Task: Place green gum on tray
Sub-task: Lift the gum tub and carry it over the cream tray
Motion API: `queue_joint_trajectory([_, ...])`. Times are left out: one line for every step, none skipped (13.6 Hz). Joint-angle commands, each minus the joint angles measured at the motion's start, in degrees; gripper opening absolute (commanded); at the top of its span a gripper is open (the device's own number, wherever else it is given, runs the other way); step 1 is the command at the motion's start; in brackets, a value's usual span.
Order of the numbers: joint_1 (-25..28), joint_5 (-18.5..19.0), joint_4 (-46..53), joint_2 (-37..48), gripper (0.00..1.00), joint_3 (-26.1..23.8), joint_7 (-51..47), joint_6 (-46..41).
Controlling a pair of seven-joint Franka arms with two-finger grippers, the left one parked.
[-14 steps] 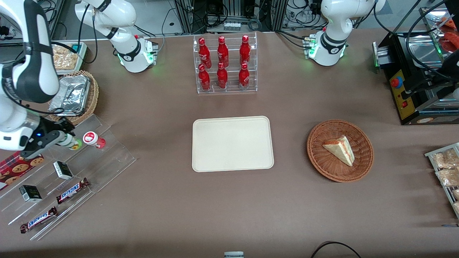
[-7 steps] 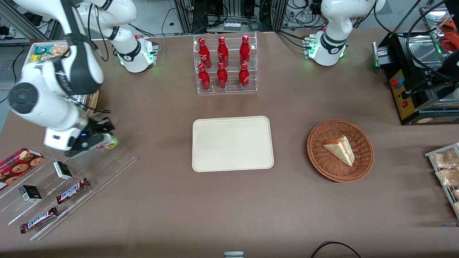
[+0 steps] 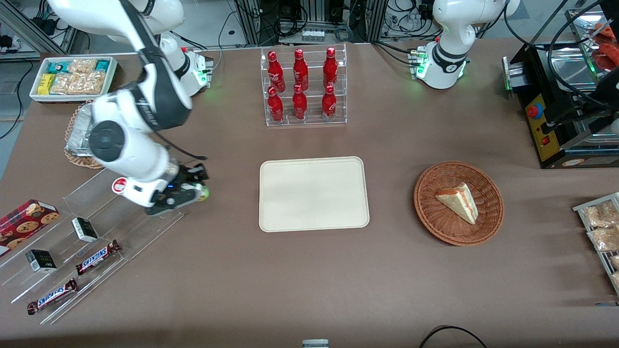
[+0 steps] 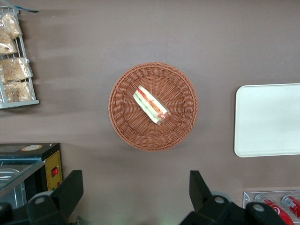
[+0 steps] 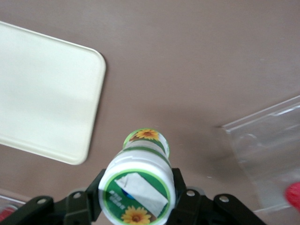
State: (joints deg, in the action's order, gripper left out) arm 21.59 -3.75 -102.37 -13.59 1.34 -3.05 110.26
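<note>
The green gum, a small bottle with a white lid bearing a green sunflower label, sits clamped between my gripper's black fingers. In the front view the gripper hangs above the brown table at the edge of the clear stand, shut on the gum, whose green base peeks out. The cream tray lies flat beside it, toward the parked arm's end, with a strip of bare table between. Its rounded corner shows in the right wrist view and its edge in the left wrist view.
A red-lidded bottle stands on the clear stepped stand with candy bars and small boxes. A rack of red bottles is farther from the camera than the tray. A wicker basket holds a sandwich. A white snack bin sits farther off.
My gripper has lifted the green gum off the clear stand and carried it toward the tray. The red-lidded bottle stays on the stand.
</note>
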Motion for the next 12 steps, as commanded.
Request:
queue_joint_trajectory([4.6,-1.3,6.1,-5.9,0.00,0.6,-8.9,-1.1])
queue_joint_trajectory([5.9,-1.8,7.3,-7.7,0.00,0.6,-11.7,-0.8])
queue_joint_trajectory([7.1,-2.7,9.0,-9.4,0.00,0.6,-13.5,-0.4])
queue_joint_trajectory([8.0,-3.7,10.4,-11.2,0.00,0.6,-15.0,0.5])
queue_joint_trajectory([9.2,-4.7,11.2,-12.5,0.00,0.6,-16.5,1.8])
queue_joint_trajectory([10.3,-5.6,11.7,-14.1,0.00,0.6,-18.5,4.1])
queue_joint_trajectory([12.2,-5.6,12.4,-15.8,0.00,0.6,-20.9,6.6])
queue_joint_trajectory([13.6,-5.6,13.6,-17.9,0.00,0.6,-23.4,8.8])
queue_joint_trajectory([15.2,-5.4,14.3,-19.5,0.00,0.6,-25.5,10.4])
queue_joint_trajectory([17.0,-5.3,14.9,-21.1,0.00,0.7,-27.8,12.4])
queue_joint_trajectory([18.0,-5.3,15.8,-22.6,0.00,0.7,-30.3,13.9])
queue_joint_trajectory([19.0,-5.2,17.2,-24.1,0.00,0.7,-32.2,14.5])
